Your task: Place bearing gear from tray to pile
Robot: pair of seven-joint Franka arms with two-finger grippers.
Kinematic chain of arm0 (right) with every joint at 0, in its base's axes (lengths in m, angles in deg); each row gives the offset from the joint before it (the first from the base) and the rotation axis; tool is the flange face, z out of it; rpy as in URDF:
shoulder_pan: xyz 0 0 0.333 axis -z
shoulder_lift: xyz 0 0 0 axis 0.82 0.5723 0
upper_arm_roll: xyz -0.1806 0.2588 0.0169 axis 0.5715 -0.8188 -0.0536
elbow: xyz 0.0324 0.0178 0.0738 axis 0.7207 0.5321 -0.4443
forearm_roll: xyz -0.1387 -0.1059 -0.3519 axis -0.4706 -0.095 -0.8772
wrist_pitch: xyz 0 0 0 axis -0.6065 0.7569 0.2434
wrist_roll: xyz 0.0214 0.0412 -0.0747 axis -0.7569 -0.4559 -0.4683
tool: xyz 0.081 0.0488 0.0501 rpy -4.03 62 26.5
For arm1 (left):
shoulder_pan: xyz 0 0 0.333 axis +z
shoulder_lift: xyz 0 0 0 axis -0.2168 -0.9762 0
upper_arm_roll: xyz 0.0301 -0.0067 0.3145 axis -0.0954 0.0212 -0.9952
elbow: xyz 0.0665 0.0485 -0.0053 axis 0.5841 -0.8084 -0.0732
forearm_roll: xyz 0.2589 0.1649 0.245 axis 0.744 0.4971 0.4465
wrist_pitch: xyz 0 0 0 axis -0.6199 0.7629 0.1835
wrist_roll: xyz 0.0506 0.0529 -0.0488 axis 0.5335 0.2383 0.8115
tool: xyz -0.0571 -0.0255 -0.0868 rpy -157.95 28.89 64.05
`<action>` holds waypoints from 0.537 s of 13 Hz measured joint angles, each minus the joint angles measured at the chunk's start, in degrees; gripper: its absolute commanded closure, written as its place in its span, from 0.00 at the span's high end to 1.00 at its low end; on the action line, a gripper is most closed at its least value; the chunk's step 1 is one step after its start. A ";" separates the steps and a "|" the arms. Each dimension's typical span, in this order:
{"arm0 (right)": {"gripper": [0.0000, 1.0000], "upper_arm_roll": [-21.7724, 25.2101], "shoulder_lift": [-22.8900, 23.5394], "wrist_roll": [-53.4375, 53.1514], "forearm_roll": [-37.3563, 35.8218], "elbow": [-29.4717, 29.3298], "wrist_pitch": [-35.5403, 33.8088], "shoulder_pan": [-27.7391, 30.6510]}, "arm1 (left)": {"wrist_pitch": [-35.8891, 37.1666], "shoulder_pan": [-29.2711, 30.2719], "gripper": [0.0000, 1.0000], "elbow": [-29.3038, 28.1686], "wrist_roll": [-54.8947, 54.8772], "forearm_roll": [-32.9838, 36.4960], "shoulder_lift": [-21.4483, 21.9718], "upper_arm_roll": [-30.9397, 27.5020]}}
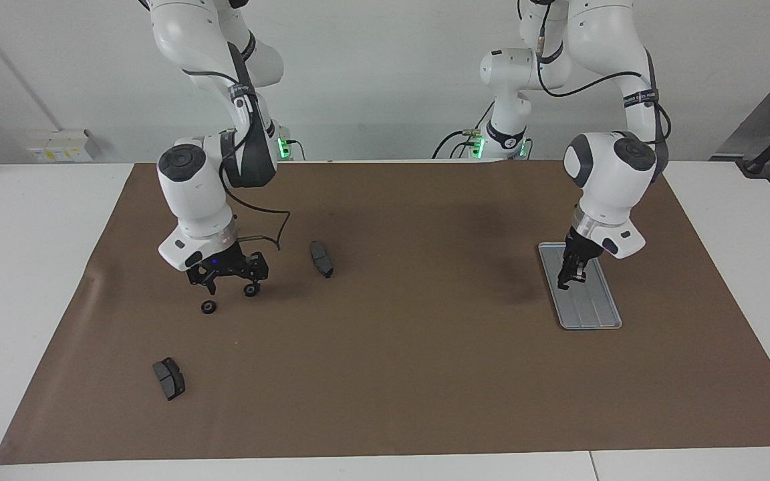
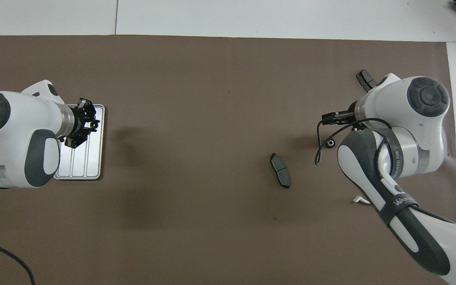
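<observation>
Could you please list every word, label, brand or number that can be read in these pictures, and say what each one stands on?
"WANUKED": my best reading of the white letters on the black strap around the right arm, partly unclear.
Black strap near that arm's lower end: white letters starting "WA", rest cut off.
Black bands on both arms in the facing view: print too small to read.
Wall box with a yellow label: too small to read.
Tray, brake pads: no text visible.

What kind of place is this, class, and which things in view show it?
Probably a robotics lab: two white robot arms at a table with a brown mat, sorting brake pads and a metal tray.
</observation>
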 measured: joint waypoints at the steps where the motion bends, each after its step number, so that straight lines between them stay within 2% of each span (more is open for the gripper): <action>1: 1.00 0.23 -0.38 0.00 0.00 -1.24 -1.53 0.01 | 0.26 -3.16 0.13 1.49 0.12 1.15 -0.65 0.10; 5: 1.00 0.25 -0.73 0.00 0.00 -6.24 -6.37 -0.07 | 0.47 -16.87 0.13 4.96 -0.84 6.62 -2.33 0.55; 7: 1.00 0.06 -0.72 -0.16 0.00 -7.24 -6.85 -0.13 | 2.16 -21.93 0.13 7.74 -6.67 7.13 -4.21 0.94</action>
